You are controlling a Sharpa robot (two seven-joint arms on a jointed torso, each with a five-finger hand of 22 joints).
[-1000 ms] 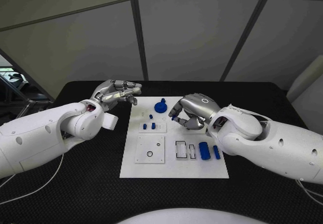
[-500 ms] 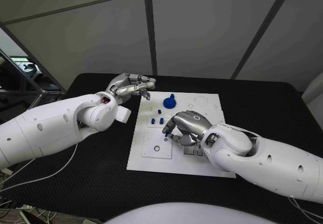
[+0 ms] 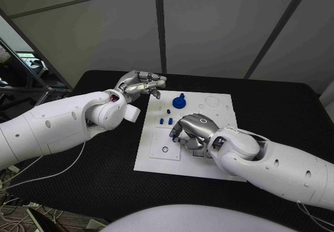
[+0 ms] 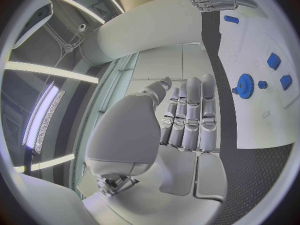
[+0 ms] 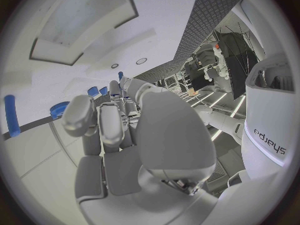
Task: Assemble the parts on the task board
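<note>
I have the right hand [image 3: 193, 129] low over the task board [image 3: 217, 112], fingers curled, a small blue part pinched in its fingertips, so next I set it into the board's hole and let go.

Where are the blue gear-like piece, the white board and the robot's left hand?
blue gear-like piece [image 3: 179, 102]: head view, its round top.
white board [image 3: 154, 162]: head view, bare near-left corner.
left hand [image 3: 141, 84]: head view, middle of the hand.
</note>
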